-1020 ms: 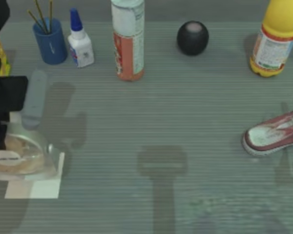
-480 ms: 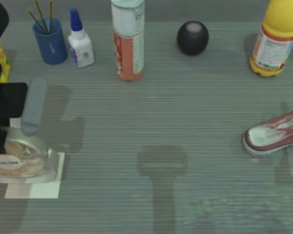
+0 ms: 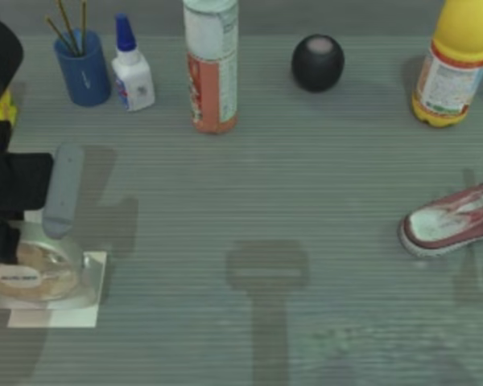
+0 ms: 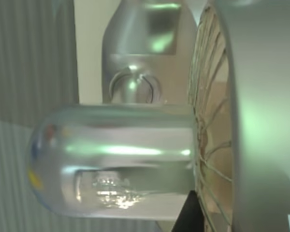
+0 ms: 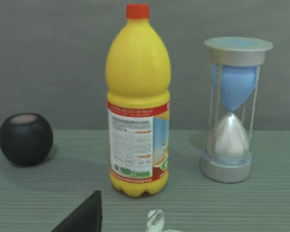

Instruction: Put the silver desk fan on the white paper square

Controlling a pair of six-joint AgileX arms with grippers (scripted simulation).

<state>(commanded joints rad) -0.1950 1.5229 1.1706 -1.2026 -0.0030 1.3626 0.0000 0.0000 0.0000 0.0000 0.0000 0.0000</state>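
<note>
Left gripper (image 3: 4, 213) sits at the far left edge of the table in the top view, dark and bulky, right up against the silver desk fan (image 3: 34, 269) with its round ring housing and beige-tan grille face. Whether its fingers are together or apart I cannot tell; the fan's body hides them. That fan stands over the white paper square (image 3: 60, 310), a thin cream sheet whose lower strip and right corner peek out from under the ring. Its grey rear motor cylinder (image 3: 63, 189) pokes toward the back of the table, past the paper's edge.

From the left wrist view, it's all fan: the shiny motor cylinder (image 4: 111, 162) fills the middle, the wire grille (image 4: 210, 145) runs beside it, and the cream sheet (image 4: 89, 48) shows behind the flat base (image 4: 145, 43).

Moving outward, along the back row: a blue cup holding pencils (image 3: 80, 64), a small white glue bottle with a blue cap (image 3: 131, 68), a tall white-and-orange can (image 3: 212, 64), a black ball (image 3: 317, 62) and a yellow plastic bottle with a red cap (image 3: 455, 64). A red-and-white sneaker (image 3: 455, 221) lies at the right edge.

Right gripper is out of the top view; its wrist camera looks at the yellow bottle (image 5: 137, 121), the black ball (image 5: 25, 138) and a blue hourglass in a silver frame (image 5: 232, 111).
</note>
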